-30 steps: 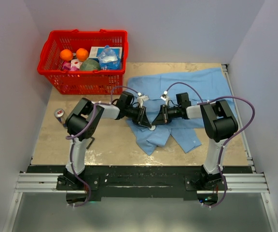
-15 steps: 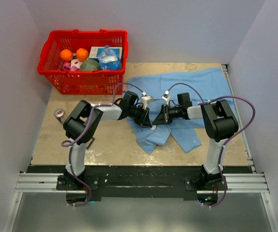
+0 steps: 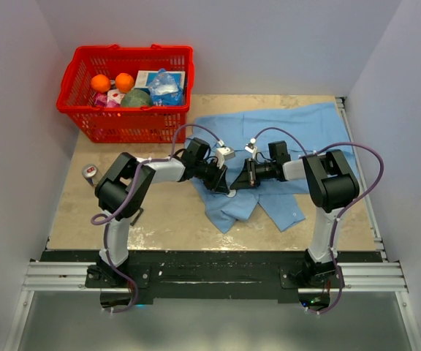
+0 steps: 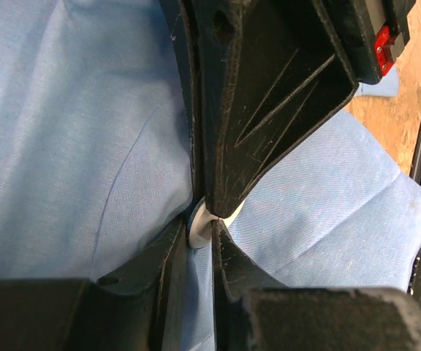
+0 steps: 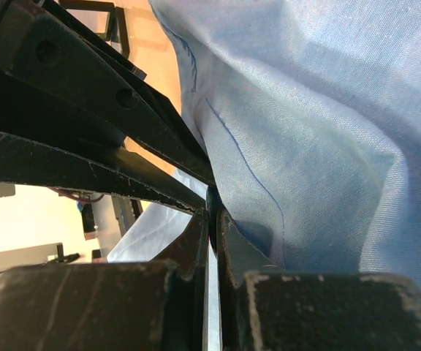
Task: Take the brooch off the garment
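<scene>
brooch (image 4: 198, 224) sits nipped between the left fingers (image 4: 170, 256) (barely parted) on the garment (image 4: 71, 146); right fingers (image 5: 192, 241) shut tight beside it.

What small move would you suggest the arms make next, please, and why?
Probably draw the left gripper gently back from the right gripper. The brooch sits pinched at the left fingertips with shirt cloth bunched around it, and the shut right gripper meets it.

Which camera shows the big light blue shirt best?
The top external view. There the light blue thin-cloth button-up shirt shows spread out almost whole. Both wrist views sit so close that they show only patches of its blue cloth and folds.
</scene>
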